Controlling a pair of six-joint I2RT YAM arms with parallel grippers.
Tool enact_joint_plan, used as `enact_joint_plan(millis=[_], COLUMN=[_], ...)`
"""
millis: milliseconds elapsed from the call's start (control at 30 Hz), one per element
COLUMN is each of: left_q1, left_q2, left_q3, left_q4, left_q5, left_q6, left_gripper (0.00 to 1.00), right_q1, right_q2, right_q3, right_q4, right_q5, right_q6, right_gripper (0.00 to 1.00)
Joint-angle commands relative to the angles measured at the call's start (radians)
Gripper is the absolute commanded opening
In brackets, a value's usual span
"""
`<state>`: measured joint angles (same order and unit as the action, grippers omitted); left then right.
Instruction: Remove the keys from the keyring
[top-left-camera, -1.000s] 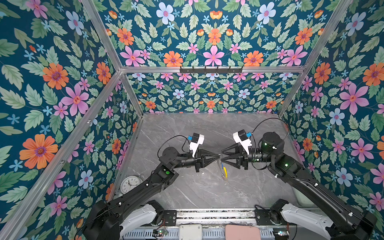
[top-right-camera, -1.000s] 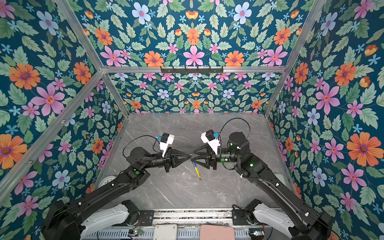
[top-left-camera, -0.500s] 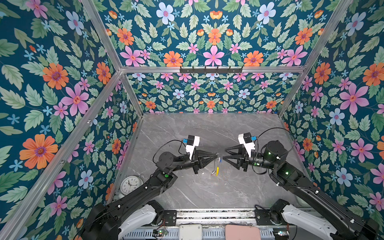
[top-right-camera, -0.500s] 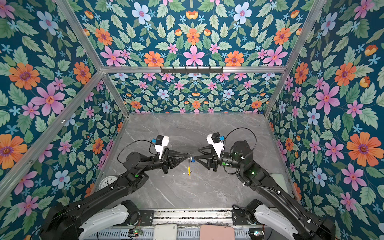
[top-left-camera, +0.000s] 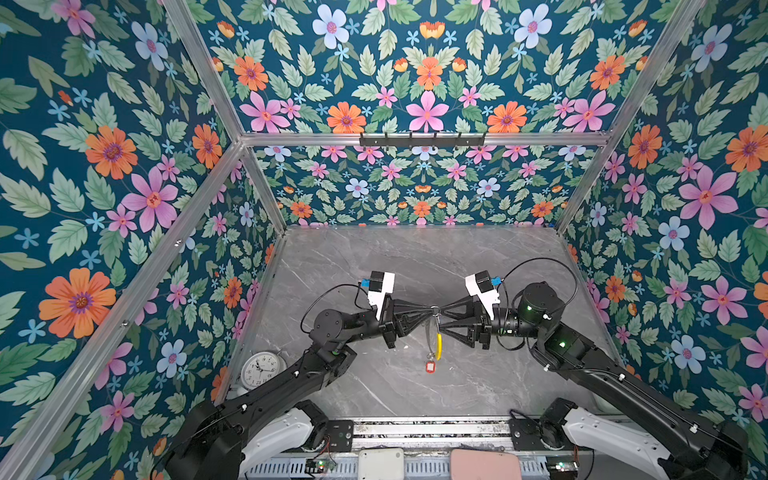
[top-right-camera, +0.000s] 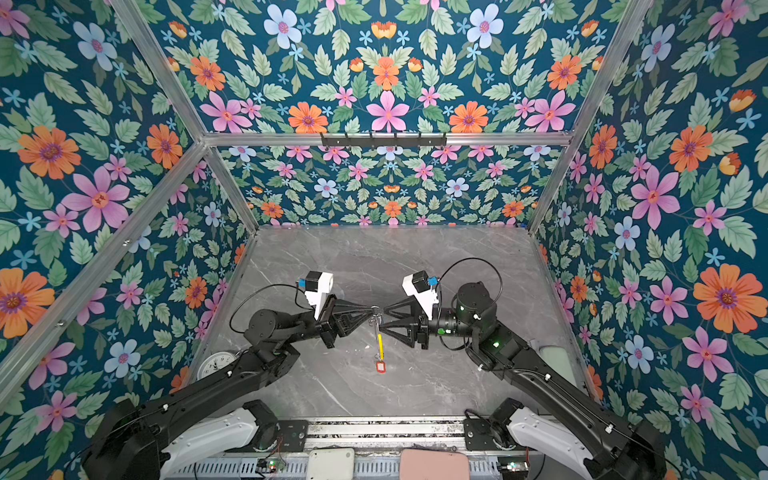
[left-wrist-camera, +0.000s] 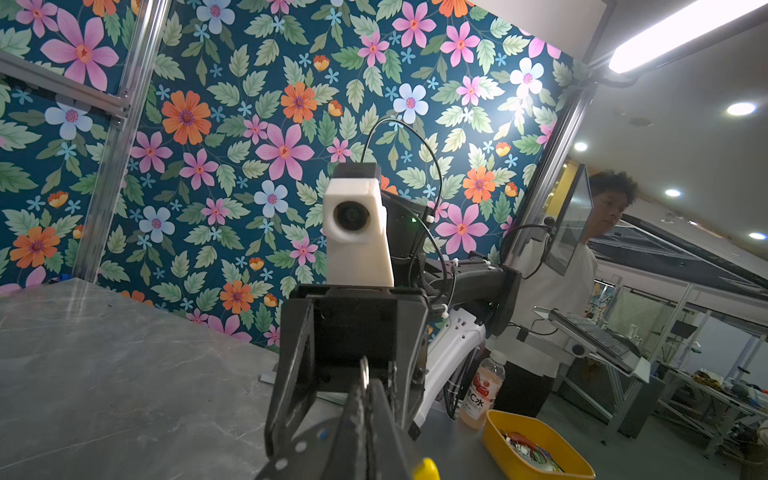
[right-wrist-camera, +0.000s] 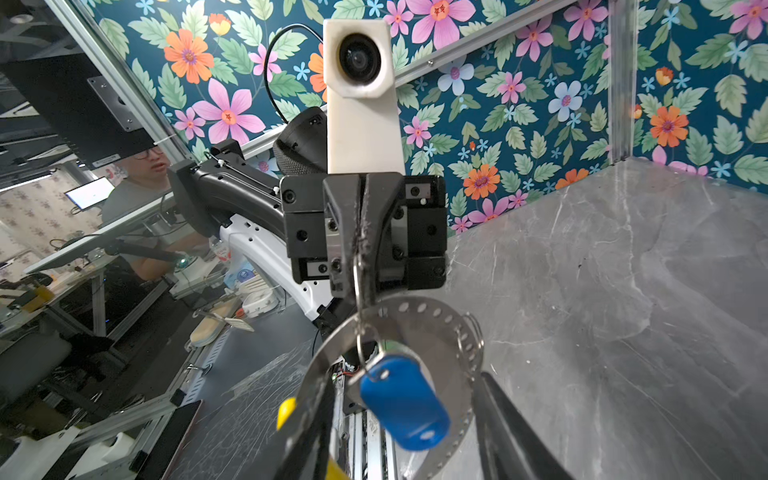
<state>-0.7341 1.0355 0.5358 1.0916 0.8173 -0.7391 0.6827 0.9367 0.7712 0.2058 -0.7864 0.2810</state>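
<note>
Left gripper (top-left-camera: 431, 309) clenched on top clip of keyring (top-left-camera: 438, 343), hanging mid-frame above tabletop (top-left-camera: 374, 257). Right gripper (top-left-camera: 441, 320) released, jaws astride it. Risk: pull on blue-tag key (right-wrist-camera: 405, 409) may drag thin clip from grip; keyring drops.

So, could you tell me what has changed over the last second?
The left gripper shifted the keyring slightly left. The right gripper backed away, then came back, its open fingers now either side of the keyring. The left gripper's shut grip and the clock are unchanged.
</note>
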Motion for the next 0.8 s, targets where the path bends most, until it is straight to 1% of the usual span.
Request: enact_joint_plan(millis=[0,200,267,400,500,567,700,767], left_q1=[0.000,0.000,-0.001,-0.001,-0.001,-0.001,0.000,0.000], left_q2=[-0.001,0.008,0.009,0.012,0.011,0.012,0.011,0.010], left_q3=[0.001,-0.001,-0.003,-0.004,-0.005,-0.006,-0.004,-0.002], left_q4=[0.075,0.093,0.097,0.104,0.110,0.112,0.120,0.125], left_q5=[0.000,-0.001,-0.003,-0.003,-0.004,-0.009,-0.008,-0.003], left_q6=[-0.015,-0.023,-0.025,-0.028,-0.031,-0.031,-0.031,-0.031], left_gripper=[0.00,0.00,0.00,0.00,0.00,0.00,0.00,0.00], right_q1=[0.007,0.015,0.016,0.016,0.018,0.020,0.020,0.020], right_q2=[0.005,0.013,0.016,0.019,0.018,0.017,0.020,0.019], right_q3=[0.000,0.000,0.000,-0.003,-0.003,-0.003,-0.006,-0.006], right_q4=[0.041,0.043,0.043,0.041,0.040,0.038,0.035,0.030], right_q5=[-0.024,-0.028,-0.026,-0.025,-0.026,-0.027,-0.028,-0.031], right_q6=[0.003,0.003,0.002,0.001,-0.001,-0.003,-0.008,-0.011], right_gripper=[0.50,0.41,0.36,0.32,0.27,0.20,0.13,0.07])
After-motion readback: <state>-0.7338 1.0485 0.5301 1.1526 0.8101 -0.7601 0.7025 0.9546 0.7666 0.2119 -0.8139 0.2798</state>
